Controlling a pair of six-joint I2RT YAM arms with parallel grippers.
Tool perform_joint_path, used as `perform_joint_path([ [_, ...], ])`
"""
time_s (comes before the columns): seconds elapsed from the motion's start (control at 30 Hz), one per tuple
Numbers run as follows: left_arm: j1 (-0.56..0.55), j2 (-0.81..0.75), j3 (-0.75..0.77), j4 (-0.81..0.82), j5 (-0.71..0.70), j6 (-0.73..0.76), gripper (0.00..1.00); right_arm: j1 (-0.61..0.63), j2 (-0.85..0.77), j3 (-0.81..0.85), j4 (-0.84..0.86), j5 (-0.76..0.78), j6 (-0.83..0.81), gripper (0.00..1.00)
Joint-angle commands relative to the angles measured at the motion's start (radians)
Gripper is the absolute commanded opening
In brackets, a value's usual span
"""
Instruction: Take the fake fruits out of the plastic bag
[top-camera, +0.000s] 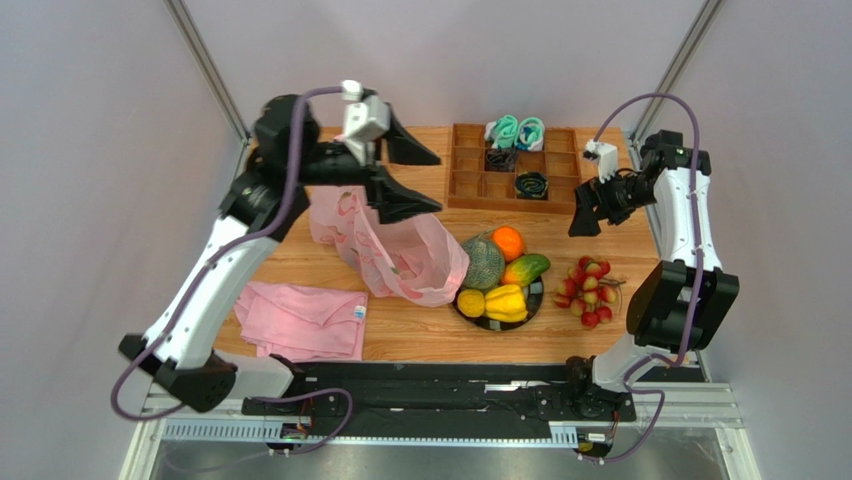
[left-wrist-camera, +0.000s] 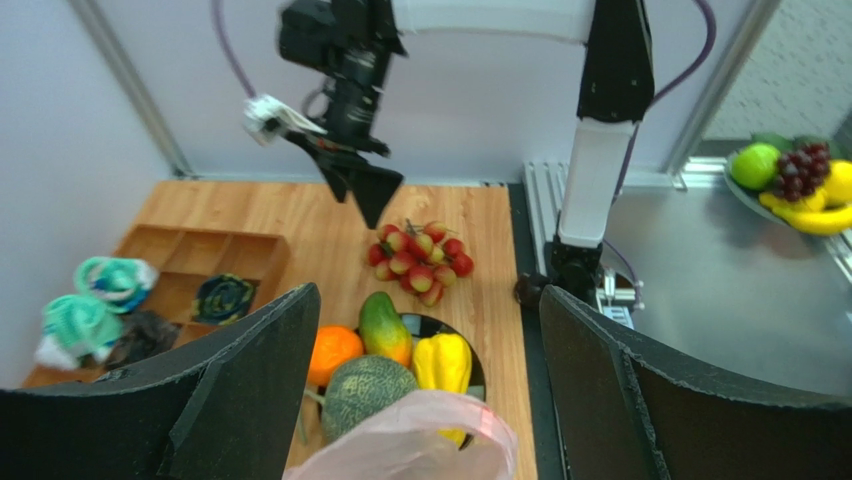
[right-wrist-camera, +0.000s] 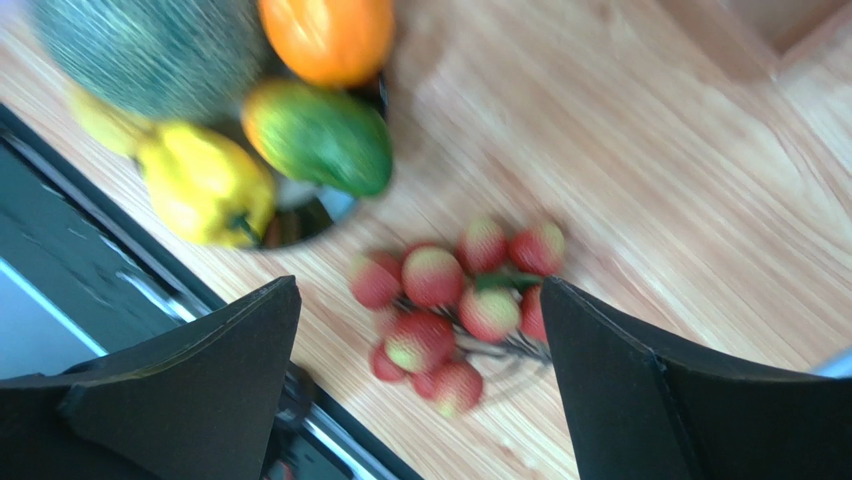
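Observation:
The pink plastic bag (top-camera: 400, 250) lies slumped on the wooden table, its rim (left-wrist-camera: 420, 440) just below my left gripper (top-camera: 425, 180), which hangs open above it and holds nothing. Beside the bag, a black plate (top-camera: 534, 303) carries a netted melon (top-camera: 483, 262), an orange (top-camera: 508, 242), a green mango-like fruit (top-camera: 527, 268), a yellow lobed piece (top-camera: 505, 300) and a lemon (top-camera: 470, 302). A bunch of red berries (top-camera: 588, 290) rests on the table right of the plate. My right gripper (top-camera: 582, 218) hovers open over the berries (right-wrist-camera: 450, 300), apart from them.
A wooden compartment tray (top-camera: 465, 165) with teal and black items stands at the back. A folded pink cloth (top-camera: 305, 320) lies front left. Off the table, a second bowl of fruit (left-wrist-camera: 800, 185) sits on the metal surface.

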Motion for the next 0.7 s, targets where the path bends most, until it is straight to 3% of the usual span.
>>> perform_joint_path([
  [0.0,-0.161,0.158,0.080,-0.190,-0.167,0.309,0.88,-0.058,0.018,0.080,-0.223,-0.209,0.214,0.95],
  [0.07,-0.168,0.159,0.059,-0.094,-0.174,0.254,0.89,-0.087,0.001,0.097,-0.221,-0.228,0.252,0.95],
  [0.2,-0.240,0.228,0.042,-0.179,0.096,0.366,0.88,-0.153,-0.060,0.190,-0.203,-0.228,0.304,0.96],
  [0.3,-0.330,0.316,-0.015,-0.169,0.184,0.430,0.89,-0.204,-0.069,0.299,-0.203,-0.144,0.387,0.97],
  [0.4,-0.437,0.438,-0.023,-0.115,0.204,0.406,0.87,-0.251,-0.095,0.299,-0.204,-0.055,0.429,0.97],
  [0.5,-0.536,0.530,-0.067,0.119,0.059,0.123,0.85,-0.299,-0.141,0.257,-0.189,0.002,0.430,0.98],
  [0.57,-0.579,0.602,-0.046,0.228,-0.021,-0.141,0.83,-0.322,-0.161,0.213,-0.183,0.005,0.442,0.98],
  [0.67,-0.597,0.658,-0.032,0.257,-0.194,-0.293,0.81,-0.330,-0.192,0.177,-0.166,0.002,0.458,0.98],
])
